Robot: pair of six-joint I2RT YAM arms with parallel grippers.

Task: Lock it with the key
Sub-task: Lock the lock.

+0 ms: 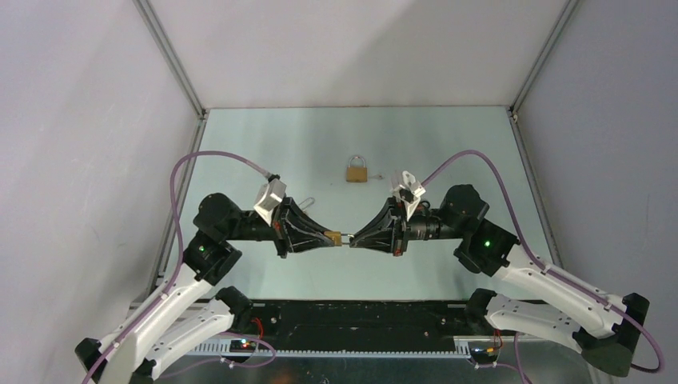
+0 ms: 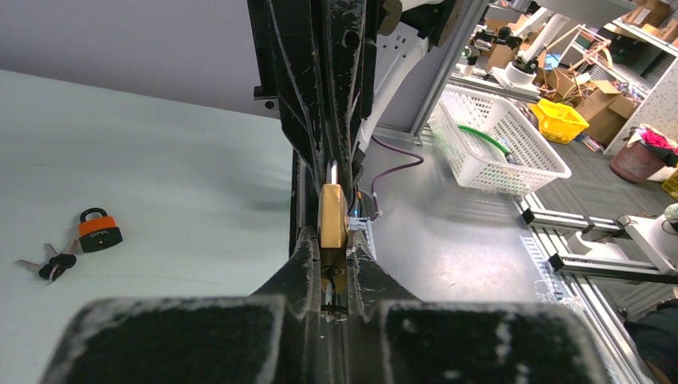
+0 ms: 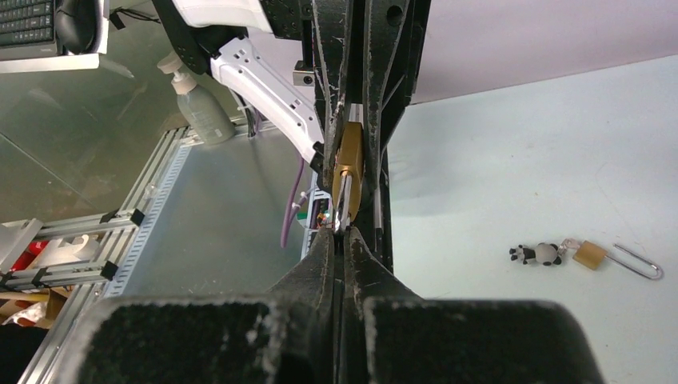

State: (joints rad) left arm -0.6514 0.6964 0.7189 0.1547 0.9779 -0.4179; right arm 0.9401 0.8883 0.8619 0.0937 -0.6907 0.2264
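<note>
My left gripper (image 1: 326, 238) is shut on a brass padlock (image 1: 333, 237) and holds it above the table at the front middle. In the left wrist view the padlock (image 2: 333, 220) stands edge-on between my fingers (image 2: 308, 260). My right gripper (image 1: 353, 239) faces it tip to tip and is shut at the padlock's silver shackle (image 3: 343, 204). In the right wrist view the shackle reaches from my right gripper (image 3: 345, 234) to the top of the padlock's body. I cannot tell how deep it sits.
A second padlock (image 1: 356, 170) lies on the table beyond the grippers, with keys (image 2: 52, 264) beside it; it is brass, and the orange padlock in the left wrist view (image 2: 99, 230) is another one. A small brass padlock (image 3: 589, 254) with an open shackle and a panda charm (image 3: 536, 254) lies near the left arm.
</note>
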